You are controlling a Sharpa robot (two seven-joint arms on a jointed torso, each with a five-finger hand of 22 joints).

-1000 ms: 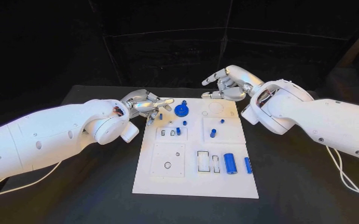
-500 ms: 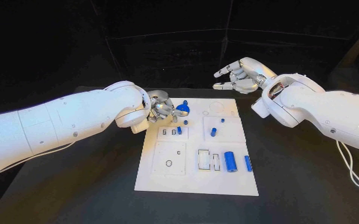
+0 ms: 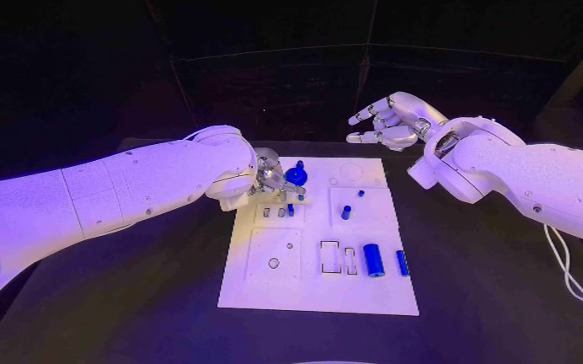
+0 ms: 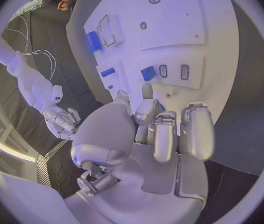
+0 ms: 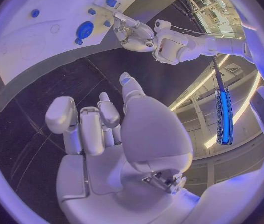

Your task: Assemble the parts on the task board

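The round blue part sits just beside the left hand, whose grip I cannot tell; the empty, partly curled right hand hangs well apart.

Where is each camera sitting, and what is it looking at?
Head view: on the robot's head, looking down at the task board; both arms show, left hand by the blue round part, right hand raised behind the board.
Left wrist view: behind the left hand, facing the board.
Right wrist view: behind the right hand, facing the board and left hand.
Shared: all three show the board with its blue parts.
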